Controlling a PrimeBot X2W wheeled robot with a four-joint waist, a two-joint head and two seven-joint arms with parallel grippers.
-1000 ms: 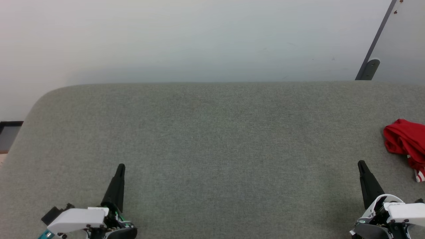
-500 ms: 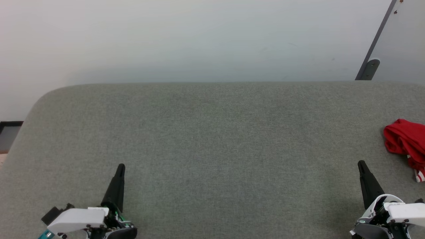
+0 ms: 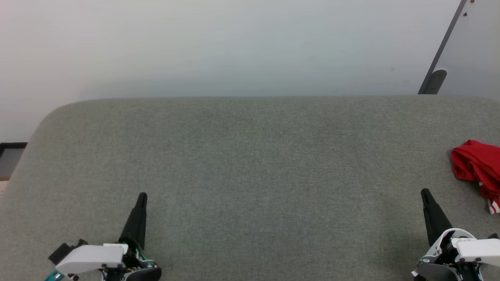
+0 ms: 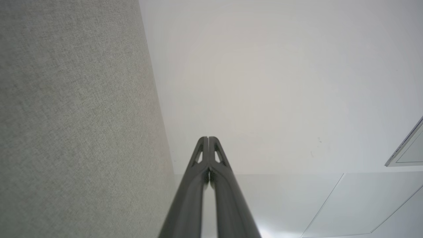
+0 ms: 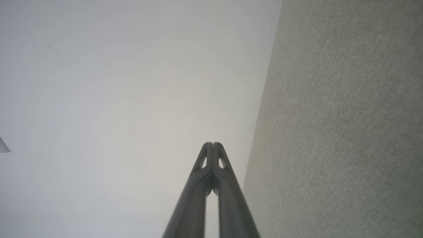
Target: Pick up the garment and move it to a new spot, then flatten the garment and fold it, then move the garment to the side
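The garment (image 3: 475, 166) lies crumpled at the far right of the grey fabric surface (image 3: 250, 156), red with a bit of red-and-white striped trim at its lower end; the head view's right edge cuts it off. My right gripper (image 3: 425, 192) stands near the front right, shut and empty, a short way left of and nearer than the garment. At the front left, far from the garment, my left gripper (image 3: 142, 195) is shut and empty too. In the wrist views the left gripper (image 4: 208, 138) and the right gripper (image 5: 213, 143) each show fingers pressed together, with nothing between them.
A pale wall (image 3: 234, 47) rises behind the surface's rounded far edge. A dark slanted bar with a foot (image 3: 434, 80) stands at the back right. A dark-framed object (image 3: 11, 156) shows past the surface's left edge.
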